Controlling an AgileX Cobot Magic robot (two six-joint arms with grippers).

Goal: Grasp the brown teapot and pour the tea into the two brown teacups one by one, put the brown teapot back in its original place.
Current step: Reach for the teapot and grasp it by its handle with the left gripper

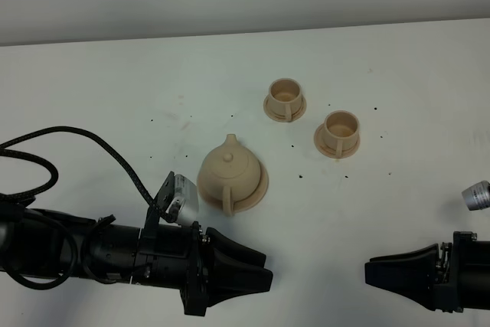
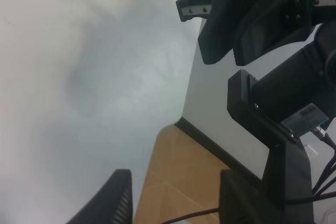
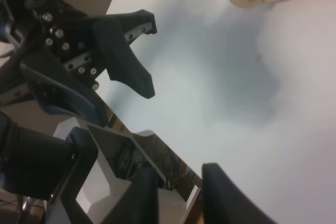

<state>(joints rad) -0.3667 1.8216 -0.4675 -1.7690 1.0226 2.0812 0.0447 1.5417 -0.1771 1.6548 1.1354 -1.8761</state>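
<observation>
Brown teapot (image 1: 228,172) on table (image 1: 99,82): upright at mid-table, loop handle facing the near edge, spout pointing away.
Left gripper (image 1: 269,273): fingers apart, empty, near the teapot; likely the one to grasp.
Right gripper (image 1: 367,273): fingers apart, empty, well off.
Saucer (image 1: 264,183): under the teapot. Lift straight up so it stays put.
Teacups (image 1: 285,99) (image 1: 338,133): upright, beyond the spout.
Grasp: straddle the handle, close firmly, keep the lid level.
Sticker (image 2: 306,115): too blurred to read.
</observation>
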